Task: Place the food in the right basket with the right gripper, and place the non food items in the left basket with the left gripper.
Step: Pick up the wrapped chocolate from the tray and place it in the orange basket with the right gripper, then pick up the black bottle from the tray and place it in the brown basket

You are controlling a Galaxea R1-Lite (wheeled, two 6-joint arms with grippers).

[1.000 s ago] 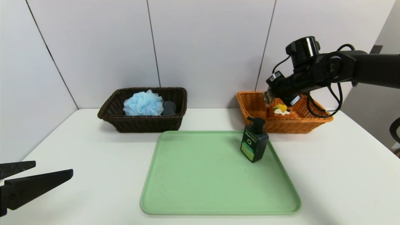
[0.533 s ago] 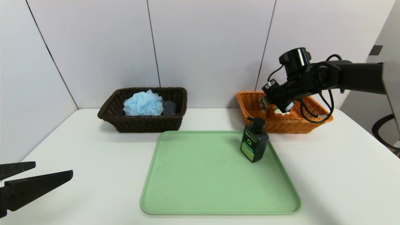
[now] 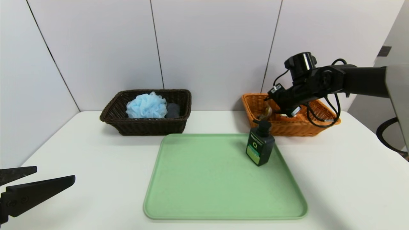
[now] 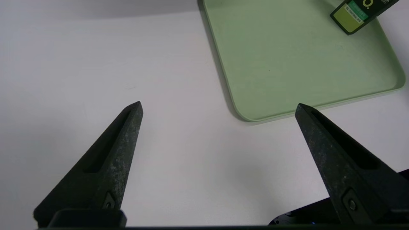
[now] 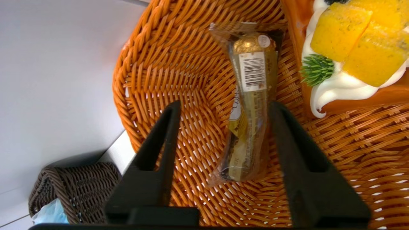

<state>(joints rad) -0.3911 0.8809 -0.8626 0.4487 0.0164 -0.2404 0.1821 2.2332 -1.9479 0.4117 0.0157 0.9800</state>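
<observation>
My right gripper (image 5: pixel 225 103) is open inside the orange right basket (image 5: pixel 153 64), at its end nearer the tray. The wrapped brownish bar (image 5: pixel 252 95) lies loose on the wicker between the jaws, close to one of them. Beside it in that basket sits the cream-and-fruit waffle (image 5: pixel 351 48). From the head view, the right gripper (image 3: pixel 271 103) dips into the right basket (image 3: pixel 287 127). The dark green pump bottle (image 3: pixel 260 147) stands on the green tray (image 3: pixel 207 179). The brown left basket (image 3: pixel 143 126) holds the blue puff (image 3: pixel 147 105) and grey towel (image 3: pixel 173 110). My left gripper (image 3: pixel 54 174) hangs open and empty at the near left.
The pump bottle stands at the tray's far right corner, just in front of the orange basket. In the left wrist view, the left gripper (image 4: pixel 218 107) hovers over bare white table beside the tray's (image 4: pixel 287 64) corner. A panelled wall runs close behind both baskets.
The right arm has lowered into the orange basket toward its tray-side end. Its jaws have opened and let go of the bar. The left arm has stayed still.
</observation>
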